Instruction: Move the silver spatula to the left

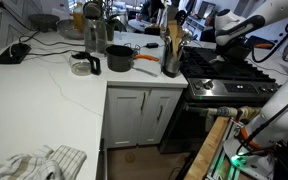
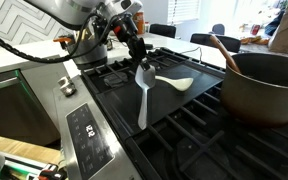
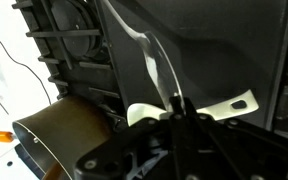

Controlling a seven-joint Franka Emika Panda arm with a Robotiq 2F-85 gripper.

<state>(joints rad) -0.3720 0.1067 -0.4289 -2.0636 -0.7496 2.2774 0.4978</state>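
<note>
The silver spatula (image 2: 142, 95) is held up above the black stovetop (image 2: 184, 125), its long handle slanting down and away from my gripper. My gripper (image 2: 139, 60) is shut on its broad end. In the wrist view the spatula (image 3: 149, 55) runs up and away from my closed fingertips (image 3: 178, 104). A white spoon (image 2: 176, 83) lies crosswise just beyond the spatula; in the wrist view it (image 3: 234, 103) shows behind my fingers. In an exterior view my arm (image 1: 234, 30) reaches over the stove (image 1: 224, 75); the spatula is too small to make out there.
A large dark pot (image 2: 264, 85) holding a wooden spoon (image 2: 222, 48) stands on the burner beside the white spoon; the pot also shows in the wrist view (image 3: 64, 135). The white counter (image 1: 64, 85) carries a black pot (image 1: 119, 58), a utensil holder (image 1: 171, 55) and jars.
</note>
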